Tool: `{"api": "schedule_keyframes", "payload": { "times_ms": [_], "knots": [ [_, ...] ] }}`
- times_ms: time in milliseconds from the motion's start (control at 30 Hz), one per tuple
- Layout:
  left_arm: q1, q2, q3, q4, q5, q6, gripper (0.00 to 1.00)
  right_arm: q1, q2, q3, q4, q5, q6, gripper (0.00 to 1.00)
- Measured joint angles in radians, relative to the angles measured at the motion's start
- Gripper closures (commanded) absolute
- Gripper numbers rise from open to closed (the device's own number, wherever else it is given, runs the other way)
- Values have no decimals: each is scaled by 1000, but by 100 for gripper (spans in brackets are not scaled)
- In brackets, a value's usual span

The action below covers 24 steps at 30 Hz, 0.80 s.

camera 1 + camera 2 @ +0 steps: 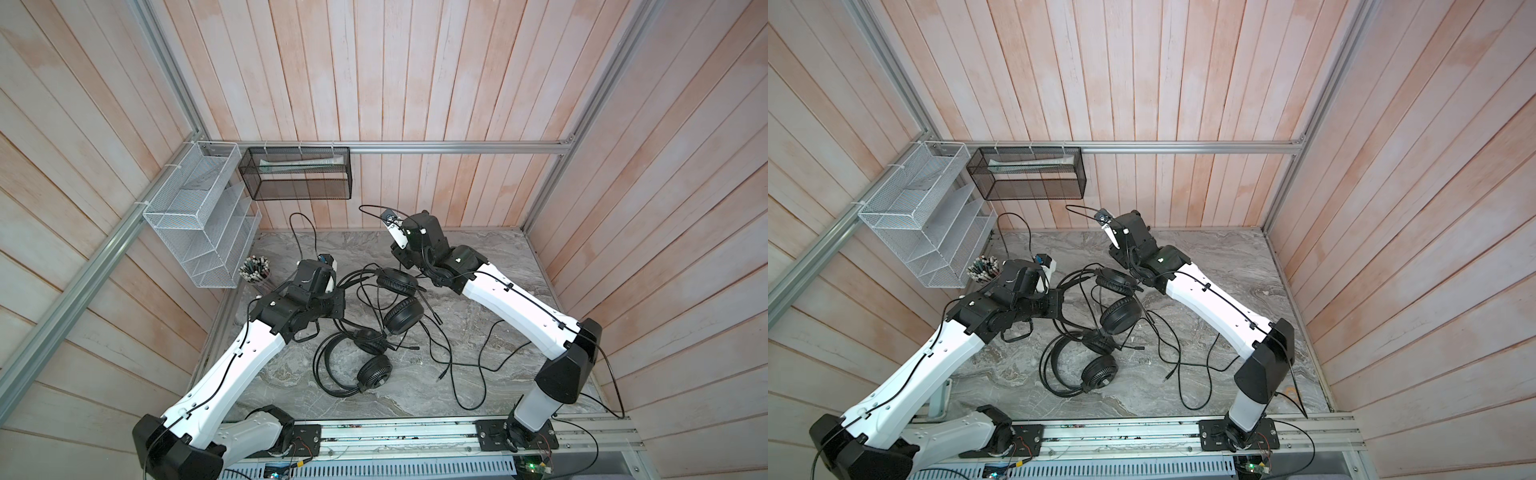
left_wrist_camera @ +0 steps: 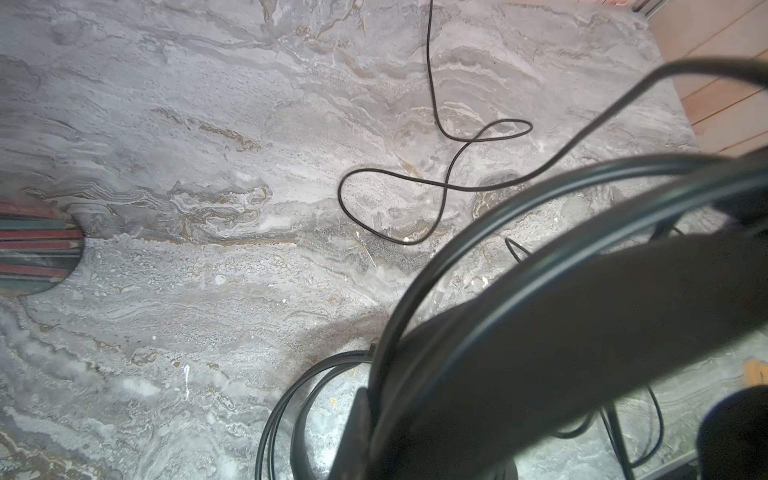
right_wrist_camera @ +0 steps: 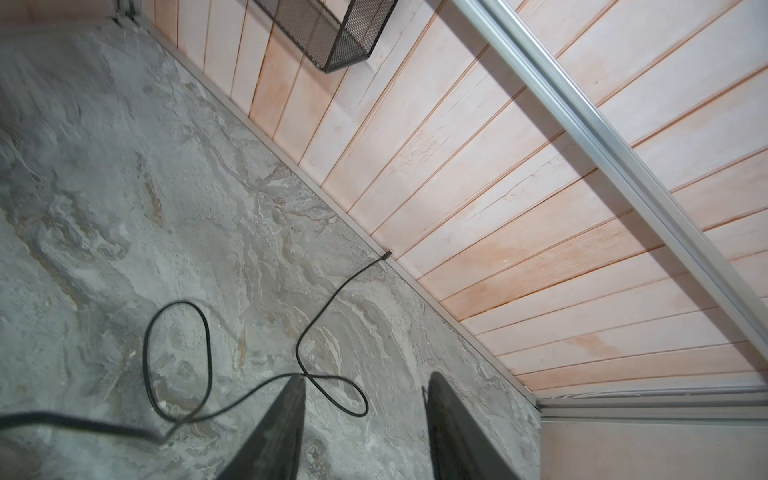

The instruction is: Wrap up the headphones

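so the headphones are both between the two arms, the near one sitting mid tabletop and the far one held up in the air, with cords everywhere. the far headset [image 1: 402, 316] is the one in play. the left tool [image 1: 334, 291] is pressed together, and going by the left wrist view it's pinching that headset's headband [image 2: 582, 316], which runs blurry right across the lens, up off the tabletop. the near headset [image 1: 374, 372] lies flat closer to the front rail [image 1: 395, 432], nobody on it.

the right tool [image 3: 366, 378] is spread with nothing between the fingers. it hangs over the back part of the tabletop, aimed down toward the back wall [image 3: 457, 199].

the bit that matters imo: a loose cable [image 3: 178, 303] lies on the tabletop just below and ahead of those fingers. it loops twice, then runs away from the tool with its plug end [image 3: 387, 253] touching the foot of the wall. so its long run goes tool-to-wall, and the right arm is clearly the nearer one. my guess is the next grab is a drop onto the loop closest to the fingers while left keeps the headset up. can't tell for sure which headset that cable belongs to.

brands/writing: nothing readable anywhere, not on the earcups, not on the arms. the pencil cup [image 1: 255, 272] beside the left arm shows no legible label either.
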Motion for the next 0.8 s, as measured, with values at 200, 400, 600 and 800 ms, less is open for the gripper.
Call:
{"api": "schedule_keyframes", "payload": {
  "times_ms": [200, 400, 600, 800],
  "knots": [
    [2, -34, 40, -23, -46, 0, 100, -15, -130, -65, 96, -22, 65, 34],
    [20, -8, 160, -60, -85, 19, 100, -164, -444, -402, 379, -66, 206, 29],
    [30, 31, 288, -98, -89, 36, 100, -307, -687, -822, 700, -188, 418, 27],
    [30, 121, 526, -154, -68, 27, 100, -307, -685, -1209, 1088, -356, 619, 11]
  ]
}}
